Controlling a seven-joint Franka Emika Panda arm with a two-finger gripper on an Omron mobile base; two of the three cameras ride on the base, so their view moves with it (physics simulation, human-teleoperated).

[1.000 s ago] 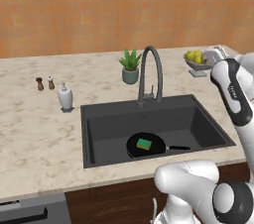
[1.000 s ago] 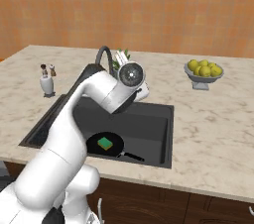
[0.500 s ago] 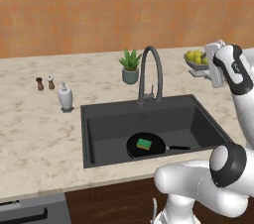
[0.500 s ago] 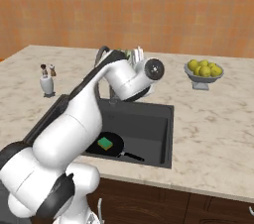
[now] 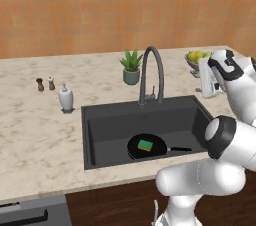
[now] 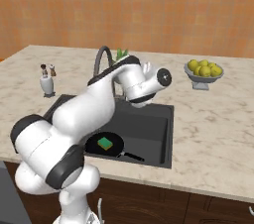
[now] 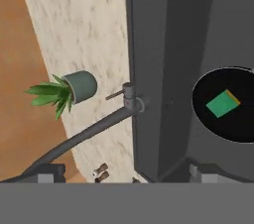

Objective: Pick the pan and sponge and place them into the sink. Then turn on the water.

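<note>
Open wide at the claw (image 7: 126,171), with nothing held. Raised high above the right end of the sink (image 5: 115,120), looking down on the tap (image 5: 151,70) and its small lever (image 7: 116,94). Over the last second, swung rightward and rolled at the wrist; no shift in the pan (image 5: 157,145) or the sponge (image 5: 145,145) meanwhile.

Judging from that: done with both placements, since the pan lies flat on the basin floor near the front wall and carries the sponge at its middle, green side up. Left to do: the water. Looks like lining up on the tap, most likely for a push on the lever at its base, from the right side.

As to the pan: long axis along the length of the sink, roughly parallel to the counter's front edge. Handle (image 5: 180,148) pointing toward the right end of the basin, angled slightly to the front, lying low and clear of the tap.
</note>
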